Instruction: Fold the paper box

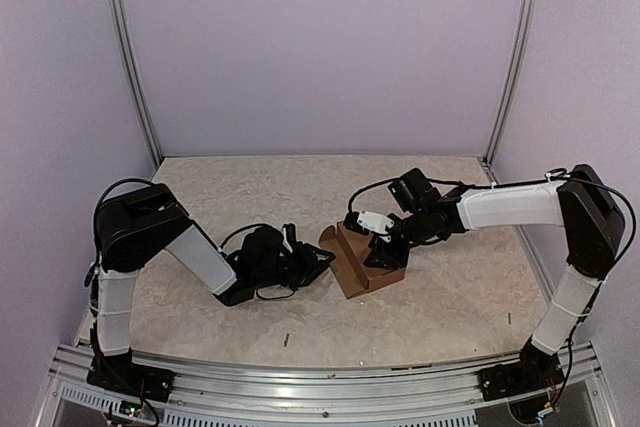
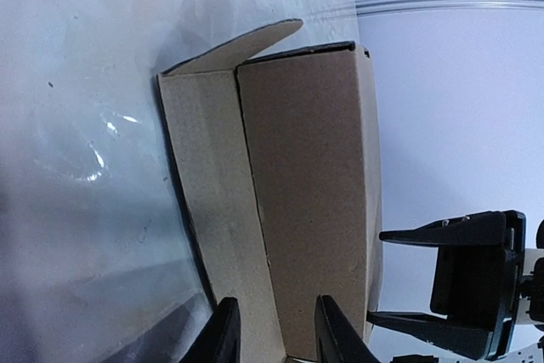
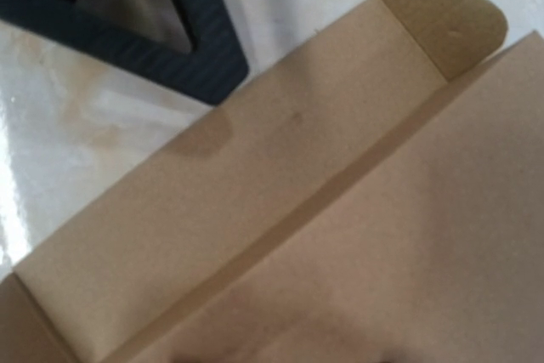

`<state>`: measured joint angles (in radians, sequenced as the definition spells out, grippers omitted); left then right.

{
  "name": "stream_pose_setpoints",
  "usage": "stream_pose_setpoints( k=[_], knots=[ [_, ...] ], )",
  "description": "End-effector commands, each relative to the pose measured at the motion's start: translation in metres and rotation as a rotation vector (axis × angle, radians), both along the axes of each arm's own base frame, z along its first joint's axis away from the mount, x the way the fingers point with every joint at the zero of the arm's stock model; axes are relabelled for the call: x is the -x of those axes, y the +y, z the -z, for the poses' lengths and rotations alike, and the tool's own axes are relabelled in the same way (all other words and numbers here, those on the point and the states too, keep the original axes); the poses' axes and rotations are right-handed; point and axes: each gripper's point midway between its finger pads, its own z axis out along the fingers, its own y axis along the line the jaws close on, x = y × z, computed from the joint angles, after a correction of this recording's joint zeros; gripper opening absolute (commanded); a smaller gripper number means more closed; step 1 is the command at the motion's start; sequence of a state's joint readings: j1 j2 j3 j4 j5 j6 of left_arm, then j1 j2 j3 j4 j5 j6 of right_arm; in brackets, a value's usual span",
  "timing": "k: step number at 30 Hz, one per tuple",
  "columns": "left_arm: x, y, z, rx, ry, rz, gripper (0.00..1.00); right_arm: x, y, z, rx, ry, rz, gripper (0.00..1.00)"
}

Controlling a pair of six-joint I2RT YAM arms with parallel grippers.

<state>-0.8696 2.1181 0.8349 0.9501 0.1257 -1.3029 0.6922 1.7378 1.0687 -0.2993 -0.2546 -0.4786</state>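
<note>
Brown paper box [image 1: 365,272] on counter [image 1: 250,187] | looks half folded: walls up, rounded tab [image 3: 446,23] untucked | left jaws straddle a wall, grip unclear | right jaws spread beside it

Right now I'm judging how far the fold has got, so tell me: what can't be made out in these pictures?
Right wrist view: the plain brown cardboard box fills the frame; the right arm's fingers don't show here.
Left wrist view: the left fingers are cut off by the bottom edge; contact with the box is unclear.
Top view: the box's inside is too small, and partly hidden by the right arm's fingers.
</note>
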Motion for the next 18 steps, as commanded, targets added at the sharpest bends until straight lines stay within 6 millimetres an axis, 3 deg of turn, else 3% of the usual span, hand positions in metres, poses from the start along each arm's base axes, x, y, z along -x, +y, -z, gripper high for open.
stream_pose_setpoints(
  k=[1,4,6,10,13,18],
  knots=[
    [-0.002,-0.003,-0.013,-0.002,-0.082,-0.002,0.3,0.017,-0.016,0.038,0.105,0.09,0.005,0.49],
    [0.002,0.009,0.02,-0.109,0.054,-0.056,0.38,0.017,-0.016,0.039,0.106,0.093,0.006,0.49],
    [0.003,0.022,0.028,-0.2,0.077,-0.108,0.45,0.017,-0.016,0.038,0.102,0.095,0.006,0.49],
    [-0.008,0.044,0.023,-0.34,0.084,-0.171,0.51,0.018,-0.016,0.039,0.103,0.1,0.006,0.5],
    [-0.017,0.044,0.017,-0.31,0.109,-0.152,0.52,0.018,-0.015,0.04,0.102,0.108,0.005,0.5],
    [-0.029,0.037,0.024,-0.311,0.141,-0.142,0.52,0.017,-0.013,0.034,0.085,0.106,0.007,0.5]
  ],
)
